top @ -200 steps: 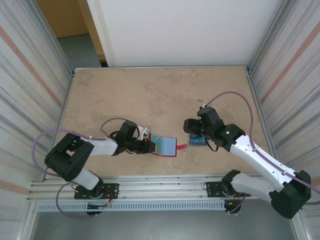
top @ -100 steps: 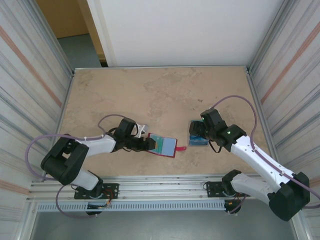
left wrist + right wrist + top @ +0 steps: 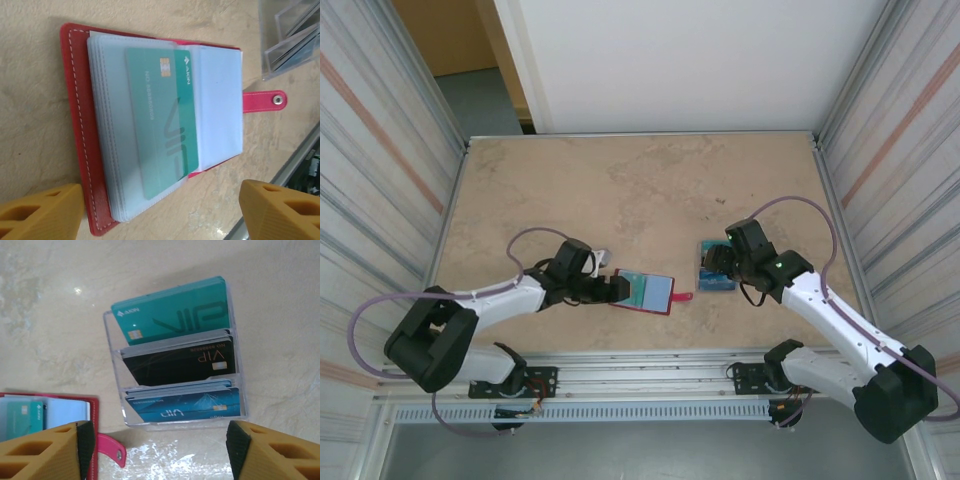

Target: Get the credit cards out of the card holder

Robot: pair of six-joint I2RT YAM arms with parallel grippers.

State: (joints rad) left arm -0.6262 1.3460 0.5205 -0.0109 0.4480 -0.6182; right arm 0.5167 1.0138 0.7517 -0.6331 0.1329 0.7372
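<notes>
- Card holder (image 3: 645, 292) lies spread open near the bench's (image 3: 620, 190) near edge, teal credit card (image 3: 160, 135) tucked inside.
- Left tool (image 3: 613, 289) gapes open at its left end.
- Right tool (image 3: 160, 452) hangs open over the clear rack (image 3: 116, 370) of cards (image 3: 180, 410).

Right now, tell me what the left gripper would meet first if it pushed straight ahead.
Probably the card holder: it lies open directly ahead of the left gripper, teal credit card uppermost, though depth is unclear.
</notes>
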